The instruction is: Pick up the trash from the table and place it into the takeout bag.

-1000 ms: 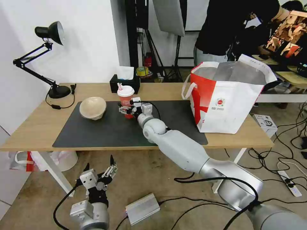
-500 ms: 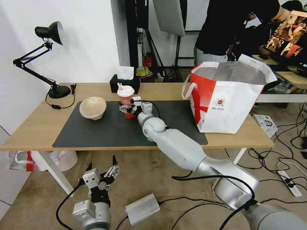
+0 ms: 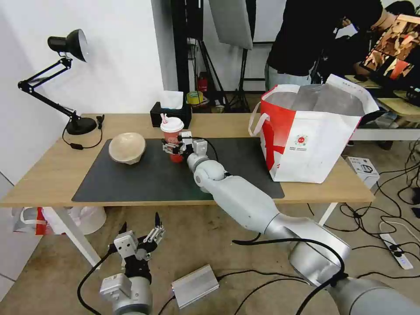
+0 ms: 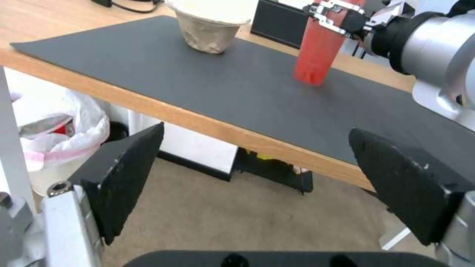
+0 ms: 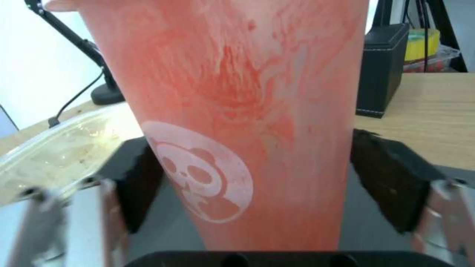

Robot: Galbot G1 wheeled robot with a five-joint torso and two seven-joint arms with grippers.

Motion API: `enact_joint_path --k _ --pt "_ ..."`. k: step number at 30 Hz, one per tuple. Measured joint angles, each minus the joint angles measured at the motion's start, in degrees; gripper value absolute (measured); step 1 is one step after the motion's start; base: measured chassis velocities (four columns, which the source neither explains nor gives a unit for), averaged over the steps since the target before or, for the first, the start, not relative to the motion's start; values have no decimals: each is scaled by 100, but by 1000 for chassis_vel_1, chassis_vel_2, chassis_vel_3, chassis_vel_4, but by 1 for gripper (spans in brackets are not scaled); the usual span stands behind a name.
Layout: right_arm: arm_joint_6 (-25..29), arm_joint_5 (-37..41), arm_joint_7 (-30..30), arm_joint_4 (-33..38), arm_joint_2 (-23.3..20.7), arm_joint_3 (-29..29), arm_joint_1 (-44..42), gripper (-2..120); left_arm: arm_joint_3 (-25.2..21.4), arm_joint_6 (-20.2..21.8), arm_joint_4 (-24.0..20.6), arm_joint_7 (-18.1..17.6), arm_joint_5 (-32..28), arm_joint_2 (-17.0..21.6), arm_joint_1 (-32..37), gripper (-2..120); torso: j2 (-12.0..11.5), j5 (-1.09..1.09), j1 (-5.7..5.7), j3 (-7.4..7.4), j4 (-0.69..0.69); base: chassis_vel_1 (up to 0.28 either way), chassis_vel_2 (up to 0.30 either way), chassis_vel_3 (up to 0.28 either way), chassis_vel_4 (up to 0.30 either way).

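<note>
The red translucent drink cup (image 3: 173, 151) with white lid and straw stands on the dark mat (image 3: 144, 179) of the light-wood table (image 3: 43, 175). My right gripper (image 3: 171, 148) is closing on it from the right; in the right wrist view the cup (image 5: 237, 111) sits between both black pads (image 5: 386, 178). Left of the cup, a beige bowl (image 3: 127, 148) rests on the mat, also in the left wrist view (image 4: 207, 26). The white and red takeout bag (image 3: 306, 144) stands open at the table's right end. My left gripper (image 3: 140, 222) hangs open below the table's front edge.
A black tissue box (image 3: 170, 114) sits just behind the cup. A black desk lamp (image 3: 81, 126) stands at the table's back left. Under the table are a lined white bin (image 3: 87, 218), a grey box (image 3: 194, 286) and cables. A person stands behind the bag.
My right arm has eased slightly left and forward at the cup, which stays in place on the mat. The left gripper has drifted slightly right.
</note>
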Motion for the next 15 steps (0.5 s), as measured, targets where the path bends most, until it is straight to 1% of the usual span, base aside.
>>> enact_joint_path --k 1,3,4,5,6,7,8,9,12,13,15 --pt "4 1 -6 19 -5 0 -2 72 4 0 -4 0 4 -11 6 100 0 0 0 0 0 0 0 0 0" --pt "7 3 -7 60 -18 -4 -18 65 10 0 -10 0 12 -27 19 100 0 0 0 0 0 0 0 0 0" --pt "7 4 -5 94 -31 -6 -32 60 15 0 -11 0 22 -34 33 100 0 0 0 0 0 0 0 0 0" --pt "7 4 -5 94 -31 -6 -32 60 15 0 -11 0 22 -34 33 100 0 0 0 0 0 0 0 0 0" --pt "7 9 8 191 -67 -13 -61 52 18 0 -13 0 43 -44 47 100 0 0 0 0 0 0 0 0 0" --pt "7 22 41 361 -154 -36 -97 40 20 0 -31 -1 63 -60 60 100 0 0 0 0 0 0 0 0 0" --pt "7 26 70 417 -183 -37 -105 35 23 0 -38 -1 72 -64 61 100 0 0 0 0 0 0 0 0 0" --pt "7 26 70 417 -183 -37 -105 35 23 0 -38 -1 72 -64 61 100 0 0 0 0 0 0 0 0 0" --pt "3 26 143 667 -309 -26 -133 24 36 0 -41 -1 106 -76 65 100 0 1 0 0 0 0 0 0 0" --pt "3 26 143 667 -309 -26 -133 24 36 0 -41 -1 106 -76 65 100 0 1 0 0 0 0 0 0 0" --pt "-15 20 193 879 -442 25 -143 16 44 0 -50 -1 131 -86 67 100 0 0 0 0 0 0 0 0 0"
